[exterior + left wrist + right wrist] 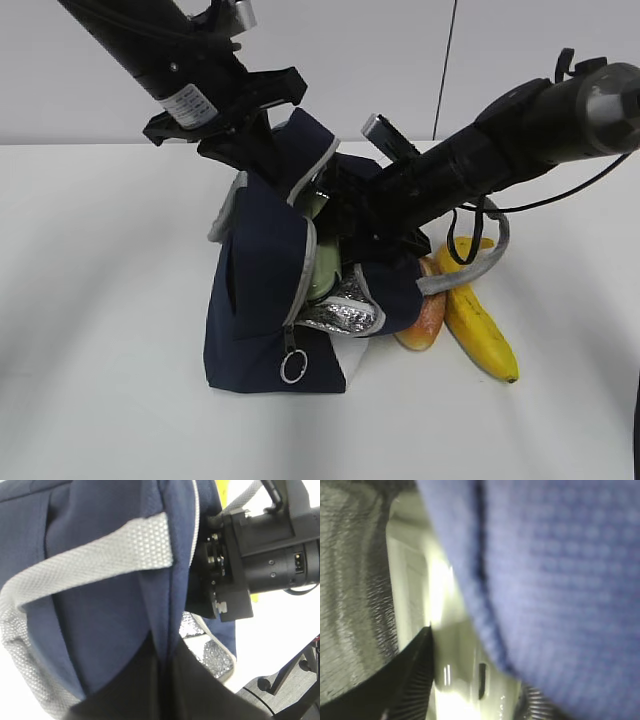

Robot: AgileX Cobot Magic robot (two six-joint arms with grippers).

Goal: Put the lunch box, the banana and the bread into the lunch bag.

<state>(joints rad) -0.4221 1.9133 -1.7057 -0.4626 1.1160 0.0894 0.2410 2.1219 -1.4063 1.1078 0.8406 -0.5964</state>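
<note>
The right gripper point(340, 235) is deep inside the lunch bag point(255, 300), jaws half-spread around the lunch box point(324, 272), grip uncertain; the left gripper point(262, 150) pinches the bag's rim shut-tight. The bread point(425, 318) and banana point(482, 330) lie on the desk point(100, 300) just right of the bag, long axes running away from the camera, nearer the right arm.

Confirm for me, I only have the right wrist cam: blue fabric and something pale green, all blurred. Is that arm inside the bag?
Observer: Yes. In the exterior view the right arm reaches into the open top of the lunch bag.
Operator: Is the pale thing the lunch box?
Observer: Yes. The lunch box shows green through the opening, inside the bag.
Operator: Banana and bread?
Observer: Both lie outside on the table, right of the bag: the bread next to the bag, the banana on its far side.
Operator: What keeps the bag open?
Observer: The left gripper is pinched on the bag's navy fabric near the top edge.
</note>
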